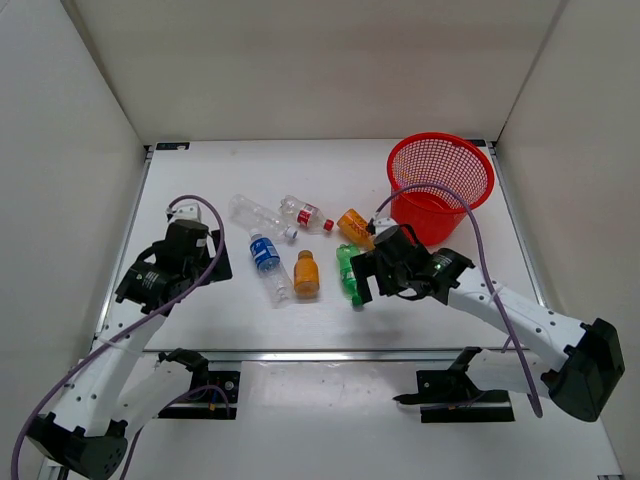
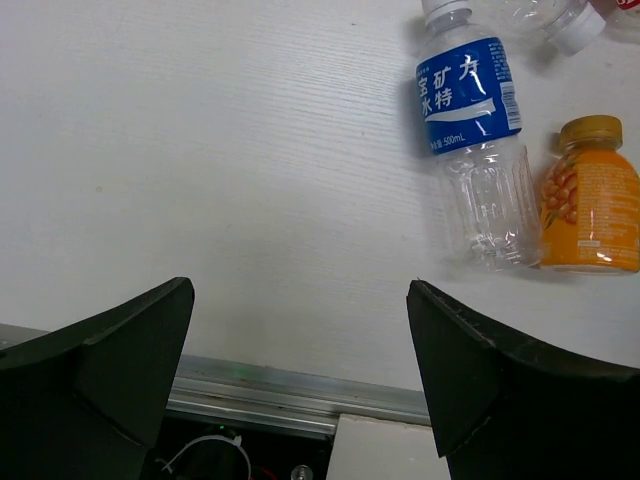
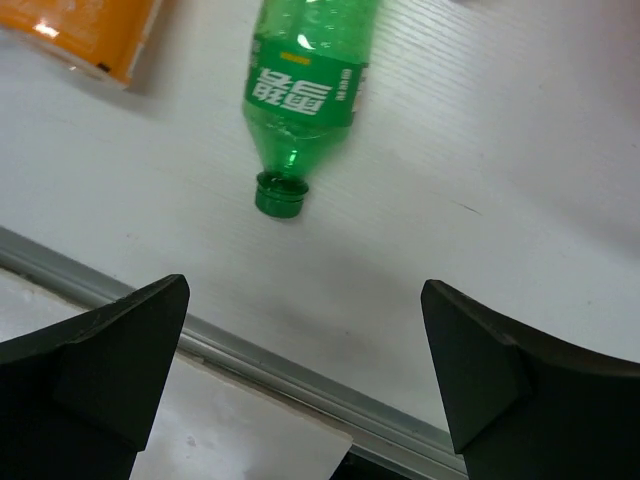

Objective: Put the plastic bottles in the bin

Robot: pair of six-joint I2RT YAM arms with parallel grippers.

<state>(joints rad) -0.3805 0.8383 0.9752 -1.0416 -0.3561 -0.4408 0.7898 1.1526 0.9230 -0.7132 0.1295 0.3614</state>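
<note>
Spanning a white-walled enclosure (image 1: 320,60), the white table (image 1: 300,170) bears bottles (image 1: 265,253); left gripper (image 2: 298,290) and right gripper (image 3: 305,285) gape empty.

Bright even light, soft shadows, slight blur.

The top external camera looks steeply down from high on the near side, taking in the whole white table (image 1: 200,180). Both wrist cameras sit low and close over its near edge. The left shares the blue-labelled clear plastic bottle (image 2: 470,110) with the overhead view, the right the green plastic bottle (image 3: 305,90).
</note>
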